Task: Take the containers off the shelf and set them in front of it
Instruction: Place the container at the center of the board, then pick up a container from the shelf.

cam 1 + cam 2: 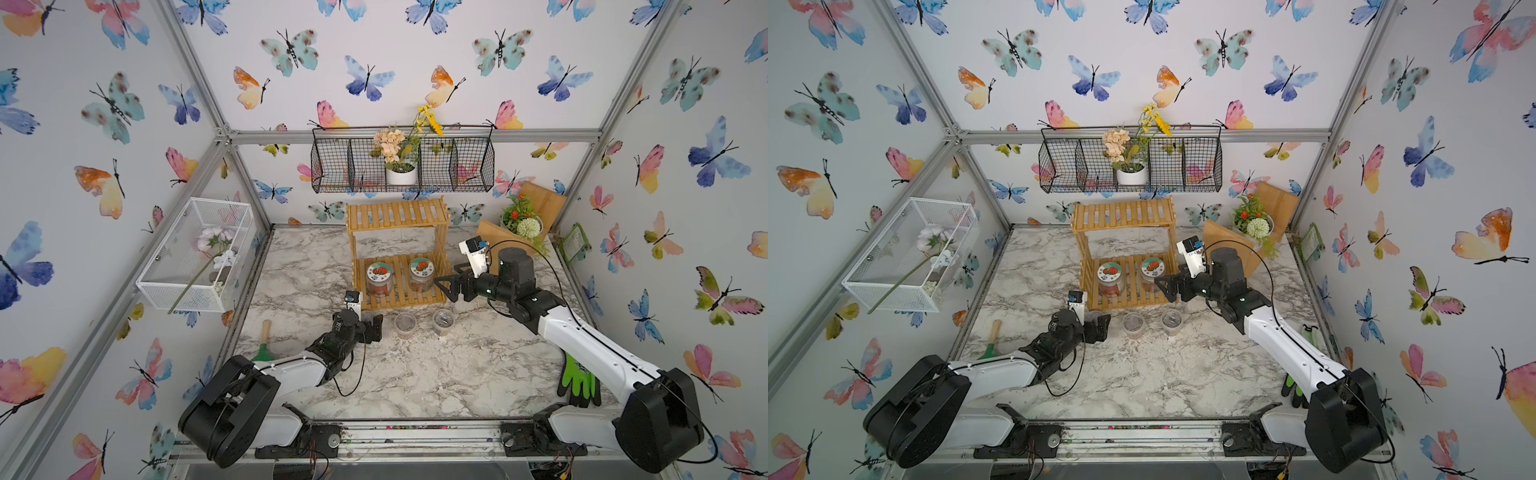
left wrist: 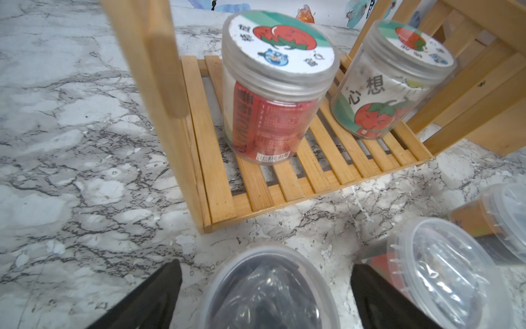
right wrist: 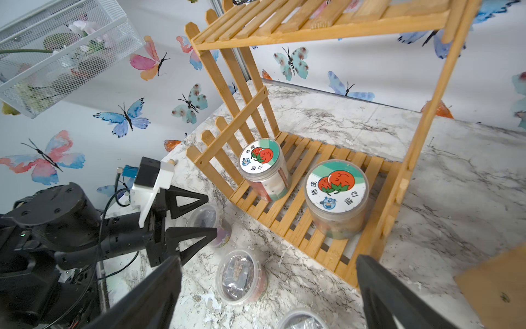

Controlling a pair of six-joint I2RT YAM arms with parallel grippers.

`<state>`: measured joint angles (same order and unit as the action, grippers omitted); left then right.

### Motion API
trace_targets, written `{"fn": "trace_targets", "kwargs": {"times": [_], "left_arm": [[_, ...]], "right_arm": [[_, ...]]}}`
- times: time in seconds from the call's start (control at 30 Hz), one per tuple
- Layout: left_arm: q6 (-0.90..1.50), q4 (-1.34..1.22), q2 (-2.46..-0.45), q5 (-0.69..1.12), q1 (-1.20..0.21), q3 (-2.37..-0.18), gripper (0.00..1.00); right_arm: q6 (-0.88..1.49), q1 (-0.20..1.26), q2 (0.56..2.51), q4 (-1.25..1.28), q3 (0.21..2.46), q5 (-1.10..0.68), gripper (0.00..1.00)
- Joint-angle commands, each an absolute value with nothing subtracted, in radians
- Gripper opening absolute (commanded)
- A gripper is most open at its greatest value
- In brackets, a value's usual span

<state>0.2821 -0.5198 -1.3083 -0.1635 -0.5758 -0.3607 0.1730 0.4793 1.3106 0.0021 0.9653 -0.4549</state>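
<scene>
The left gripper (image 1: 377,327) is low over the table (image 1: 415,374). Its two fingers (image 2: 153,296) are spread wide. A small clear cup (image 2: 264,287) sits right at the fingertips. In the left wrist view there is a gap on each side of this cup, so the fingers do not touch it. Next to it stands a second cup (image 2: 444,270) with a red label. A third cup (image 2: 503,216) is a bit further along. All three stand on the table in front of the shelf (image 1: 397,214).

The right gripper (image 1: 445,289) is spread wide too and holds nothing. It hangs in the air by the right front corner of the shelf, near the right jar (image 1: 420,272). The third cup is close below it.

The left jar (image 1: 379,276) and the right jar stand upright on the bottom board of the shelf. They are side by side and do not touch. Each has a white lid with a red tomato picture.

A green glove (image 1: 577,374) lies on the table by the right arm. A little shovel (image 1: 264,338) with a wooden handle lies by the left arm.
</scene>
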Motion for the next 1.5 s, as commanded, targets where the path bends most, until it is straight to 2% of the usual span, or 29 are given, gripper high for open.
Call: {"fn": "trace_targets", "kwargs": {"times": [0.0, 0.4, 0.8, 0.97, 1.47], "left_arm": [[0.232, -0.432, -1.236, -0.150, -0.571, -0.415, 0.99], [0.144, -0.168, -1.081, -0.016, -0.550, -0.559, 0.99], [0.109, 0.023, -1.025, 0.310, -0.306, -0.718, 0.99], [0.065, 0.084, -1.055, 0.418, -0.254, -0.774, 1.00], [0.045, 0.094, -1.091, 0.463, -0.229, -0.793, 1.00]], "right_arm": [[0.151, 0.543, 1.365, -0.064, 1.045, -0.339, 0.98], [0.203, 0.659, 1.544, -0.146, 1.215, -0.116, 0.98], [0.312, 0.694, 1.756, -0.334, 1.448, 0.066, 0.98], [0.363, 0.698, 1.834, -0.428, 1.535, 0.127, 0.98], [0.427, 0.699, 1.981, -0.504, 1.667, 0.251, 0.98]]}}
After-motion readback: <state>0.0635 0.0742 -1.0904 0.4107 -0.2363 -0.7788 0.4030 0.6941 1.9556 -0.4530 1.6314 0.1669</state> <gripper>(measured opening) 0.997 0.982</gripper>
